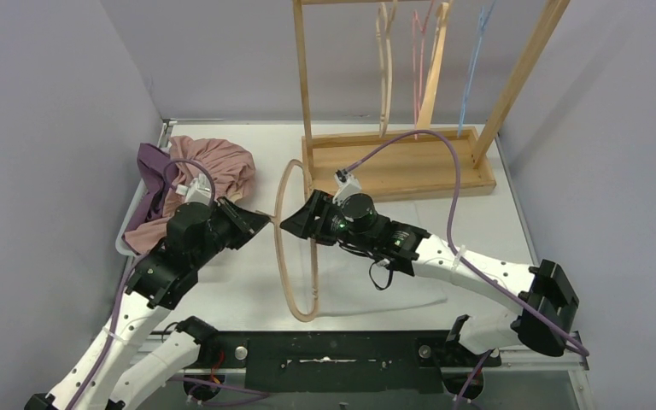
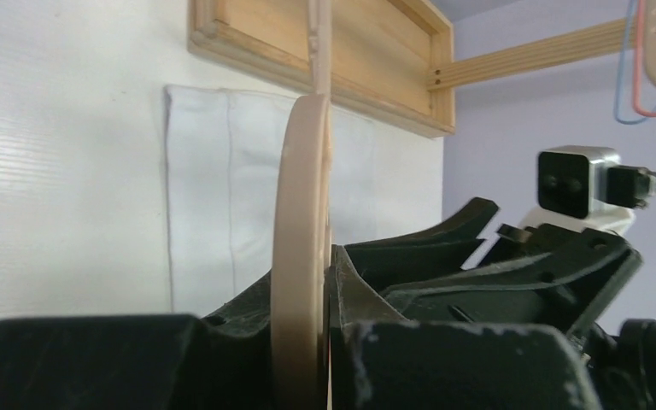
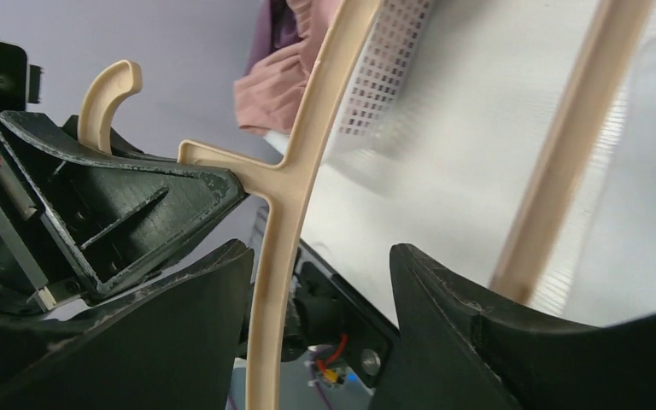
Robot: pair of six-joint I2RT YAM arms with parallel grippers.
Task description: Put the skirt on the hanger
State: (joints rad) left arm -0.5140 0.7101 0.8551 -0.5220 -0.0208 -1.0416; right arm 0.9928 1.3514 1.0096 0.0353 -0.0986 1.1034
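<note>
Standing here, I am watching the left gripper (image 1: 254, 220) clenching the neck of the beige hanger (image 1: 279, 256). Its own camera shows the black fingers (image 2: 410, 282) pressing tight on both sides of the plastic (image 2: 299, 239). The hook (image 3: 111, 85) is poking out past those fingers, toward the left arm.

The right gripper (image 1: 293, 224) is facing it from the other side with its jaws spread wide. One shoulder of the hanger (image 3: 286, 196) is running down through the gap, close against the left-hand finger (image 3: 179, 299), though I cannot tell whether it is touching. The other finger is standing well clear of it.

The skirt (image 1: 218, 162), a bunched heap of dusty pink (much crumpled), is lying in the white mesh basket (image 1: 122, 239) at the far left of the table, beside a purple garment (image 1: 149, 162). It is sitting behind the left gripper, apart from both claws and from the hanger.

The wooden rack (image 1: 401, 166) is standing at the far right, with beige (image 1: 384, 60), pink (image 1: 417, 60) and blue (image 1: 474, 60) hangers dangling from its top bar.
</note>
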